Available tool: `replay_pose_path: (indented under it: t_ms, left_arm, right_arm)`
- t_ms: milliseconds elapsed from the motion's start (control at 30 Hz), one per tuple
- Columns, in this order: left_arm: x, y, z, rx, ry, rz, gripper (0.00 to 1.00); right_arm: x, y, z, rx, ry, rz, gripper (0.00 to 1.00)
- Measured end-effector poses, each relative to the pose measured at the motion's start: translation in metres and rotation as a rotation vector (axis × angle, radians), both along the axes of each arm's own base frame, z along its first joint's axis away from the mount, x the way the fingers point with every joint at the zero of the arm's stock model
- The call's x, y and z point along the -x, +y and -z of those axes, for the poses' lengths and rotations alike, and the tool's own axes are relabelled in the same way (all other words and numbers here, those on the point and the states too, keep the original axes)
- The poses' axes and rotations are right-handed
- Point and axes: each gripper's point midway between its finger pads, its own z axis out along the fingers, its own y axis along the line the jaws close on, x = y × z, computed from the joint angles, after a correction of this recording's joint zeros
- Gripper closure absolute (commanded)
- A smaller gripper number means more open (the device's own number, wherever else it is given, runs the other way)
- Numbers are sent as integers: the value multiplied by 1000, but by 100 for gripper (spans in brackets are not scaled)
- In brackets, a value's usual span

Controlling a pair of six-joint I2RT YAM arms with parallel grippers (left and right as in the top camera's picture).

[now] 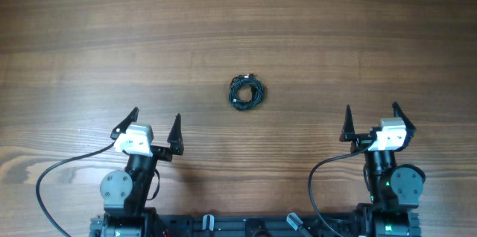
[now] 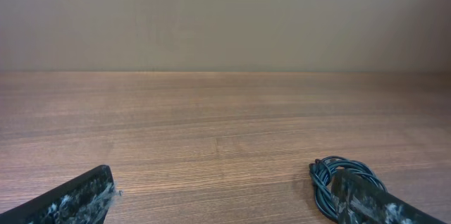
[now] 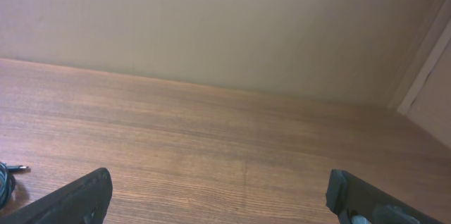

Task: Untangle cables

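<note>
lying bundled on the table (image 1: 89,28), cables (image 1: 247,92) unlabelled.

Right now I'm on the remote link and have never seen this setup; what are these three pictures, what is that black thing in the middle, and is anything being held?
You are looking at two robot arms at a wooden table. The overhead picture looks straight down from a fixed camera: the left gripper and the right gripper sit at the near edge, both with fingers spread and nothing between them. The small black knot midway between them, further out on the table, is the bundle of cables; it lies alone, touched by neither arm.

The other two pictures come from cameras on each wrist, looking forward over that arm's own dark fingers. In the left wrist view the bundle shows at lower right, partly behind a finger. In the right wrist view only an edge of it shows at the far left. The thicker black wires at the bottom feed the arms.
</note>
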Motion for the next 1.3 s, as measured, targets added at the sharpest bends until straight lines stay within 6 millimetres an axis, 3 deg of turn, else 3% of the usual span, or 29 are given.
replay_pose_path:
  t_ms: [1300]
  left_arm:
    - [0,0,0,0,0,0,0]
  right_arm:
    - [0,5,0,0,0,-21,0]
